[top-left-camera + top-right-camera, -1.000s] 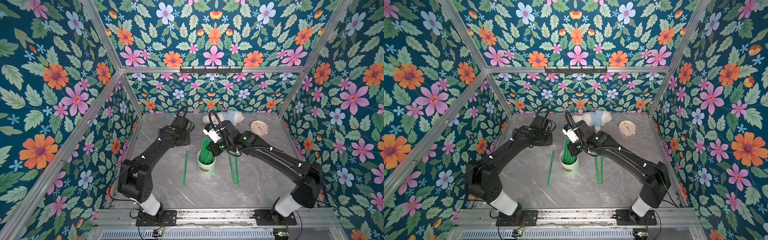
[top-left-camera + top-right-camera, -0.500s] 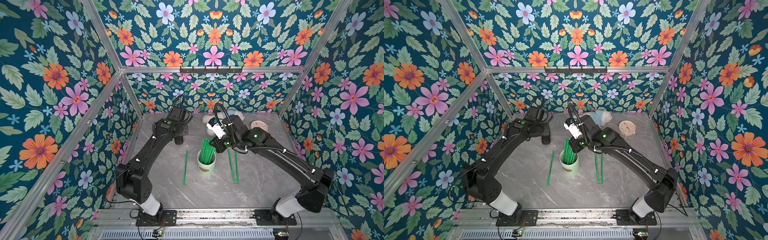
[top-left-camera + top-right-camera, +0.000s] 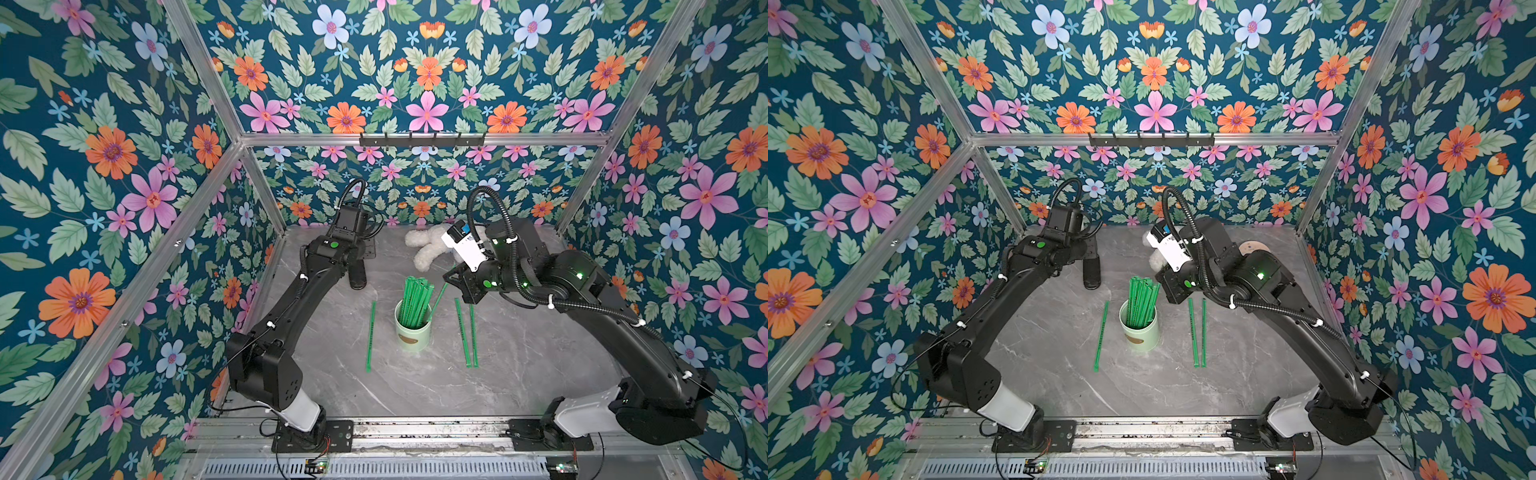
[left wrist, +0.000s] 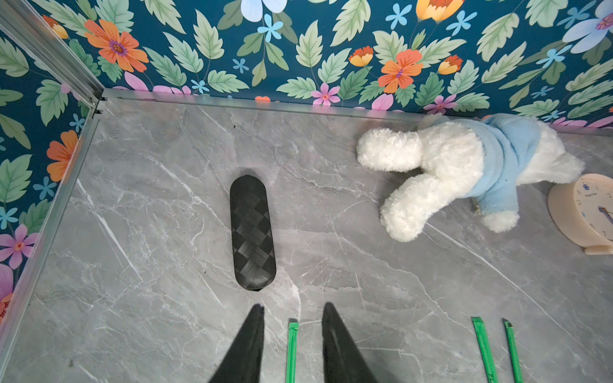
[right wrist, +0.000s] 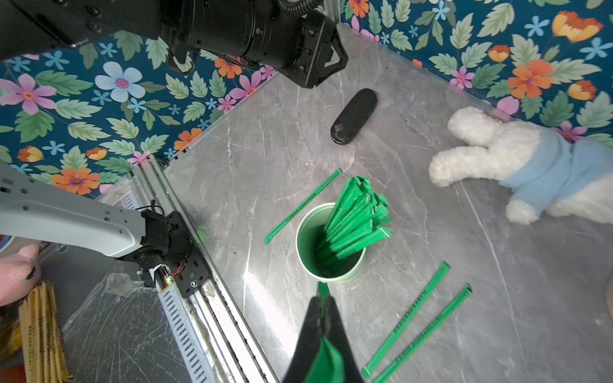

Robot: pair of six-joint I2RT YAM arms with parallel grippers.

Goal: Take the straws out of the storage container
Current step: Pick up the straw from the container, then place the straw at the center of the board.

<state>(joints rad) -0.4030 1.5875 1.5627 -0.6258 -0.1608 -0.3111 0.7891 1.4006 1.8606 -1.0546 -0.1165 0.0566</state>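
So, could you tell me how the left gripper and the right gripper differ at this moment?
The left gripper is open and empty; the right gripper is shut on one straw. The left gripper hangs near the black case, farther from the storage container; the right gripper sits close to it. Both are black and point down at the table.

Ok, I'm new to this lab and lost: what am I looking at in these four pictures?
A black robot's left arm and right arm stand at the near edge of a marble table. Two pictures look down from overhead; the other two come from a camera on each wrist. A cup in the middle holds green straws. Three more lie flat: one on the left arm's side, two on the right arm's. A plush toy, a clock and a black case sit toward the back. The right fingers pinch one straw; the left fingers are open and empty.
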